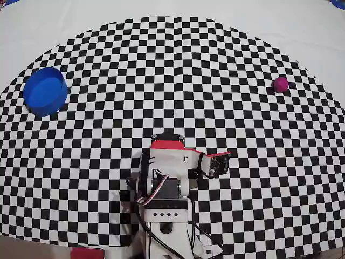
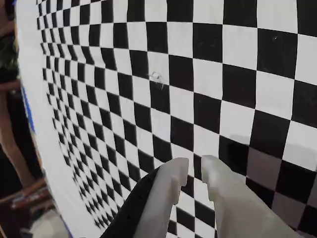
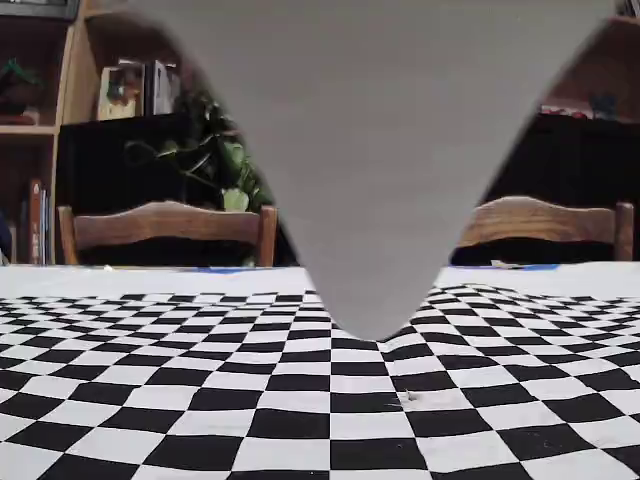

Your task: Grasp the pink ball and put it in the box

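Arm folded at its base, reach for the ball not yet begun.

The white two-finger gripper (image 2: 194, 171) has only a narrow gap between its tips and holds nothing; it should open wide before going down. The small magenta-pink ball (image 1: 280, 84) lies far from it, up and to the right in the overhead view, and the round bright-blue box (image 1: 45, 91) stands well apart on the opposite side of the checkered mat (image 1: 178, 70).
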